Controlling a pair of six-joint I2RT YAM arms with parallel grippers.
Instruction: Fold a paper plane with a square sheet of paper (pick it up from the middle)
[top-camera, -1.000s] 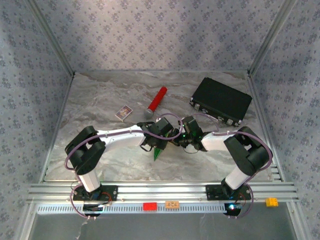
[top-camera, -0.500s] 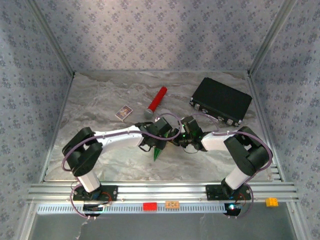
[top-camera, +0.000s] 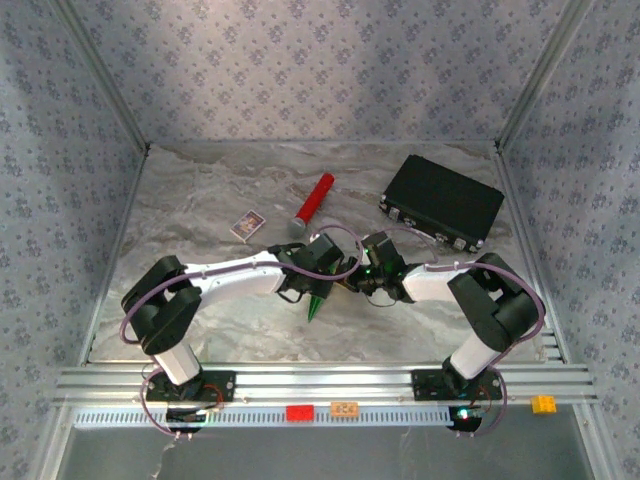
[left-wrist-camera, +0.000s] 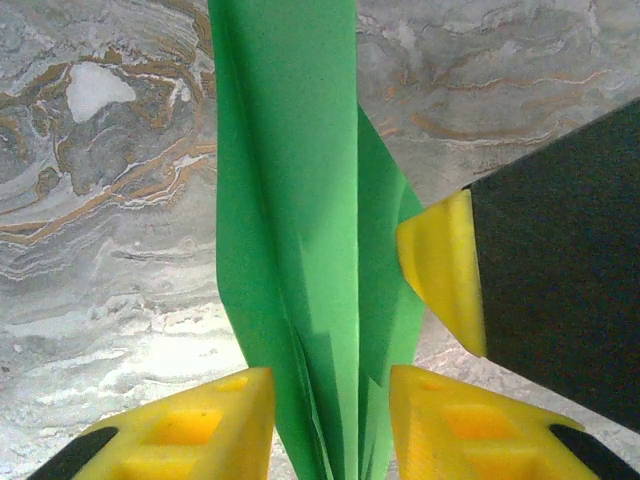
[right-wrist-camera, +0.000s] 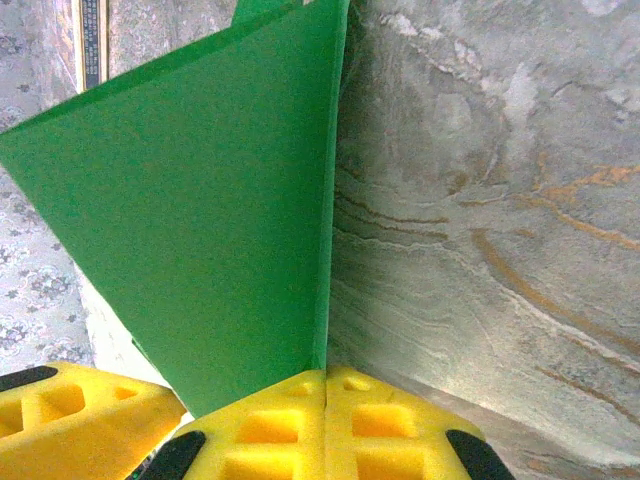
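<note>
Top view: paper plane (top-camera: 316, 307) over the table (top-camera: 200, 200) between left hand (top-camera: 318, 288) and right hand (top-camera: 350, 287), nose toward the arm bases. Red cylinder (top-camera: 313, 203), printed card (top-camera: 247, 225) and black case (top-camera: 441, 200) lie behind, apart.

Left wrist: fingers (left-wrist-camera: 215, 425) apart, straddling the plane's folded body; cannot tell whether they press it. Right hand's fingertip touches the wing edge.

Right wrist: fingers (right-wrist-camera: 390, 425) together, clamped on the plane's fold. Left hand's finger just beside.
</note>
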